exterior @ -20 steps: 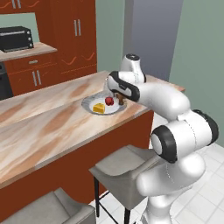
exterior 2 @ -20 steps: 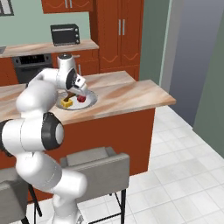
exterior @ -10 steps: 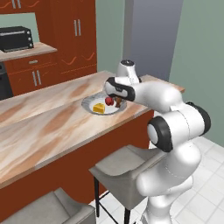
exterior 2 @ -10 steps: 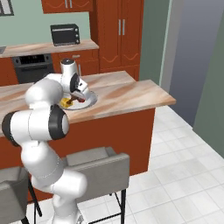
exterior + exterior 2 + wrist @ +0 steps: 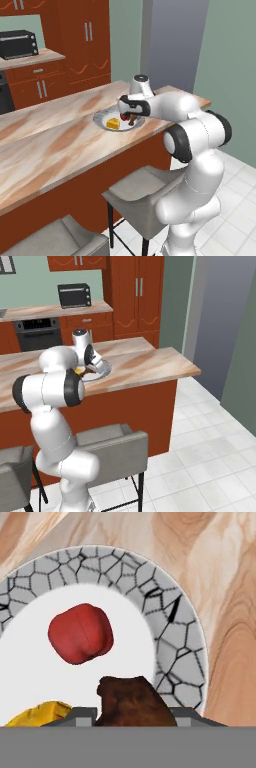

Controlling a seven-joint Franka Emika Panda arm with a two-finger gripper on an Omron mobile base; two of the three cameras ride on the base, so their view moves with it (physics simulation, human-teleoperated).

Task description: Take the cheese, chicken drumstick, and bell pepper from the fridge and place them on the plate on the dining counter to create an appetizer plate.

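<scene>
Low over the plate [image 5: 176,637], my gripper [image 5: 132,716] is shut on the brown chicken drumstick [image 5: 132,702]. The red bell pepper [image 5: 80,633] lies on the plate's white middle. The yellow cheese [image 5: 37,714] lies on the plate beside the drumstick. From the left base view the gripper [image 5: 131,118] hangs over the right side of the plate [image 5: 101,121], with the cheese [image 5: 113,123] left of it. The plate [image 5: 103,372] sits on the marbled dining counter [image 5: 60,145]. The tall grey doorway [image 5: 172,45] stands beyond the counter's far end.
Two grey stools [image 5: 140,192] stand under the counter's near edge. Red-brown cupboards [image 5: 137,296] and a black toaster oven [image 5: 74,295] line the back wall. Tiled floor [image 5: 200,446] lies open to the right.
The hand has come down a little over the plate with the drumstick still in it, and the arm's elbow has swung. The pepper and cheese have stayed put.
</scene>
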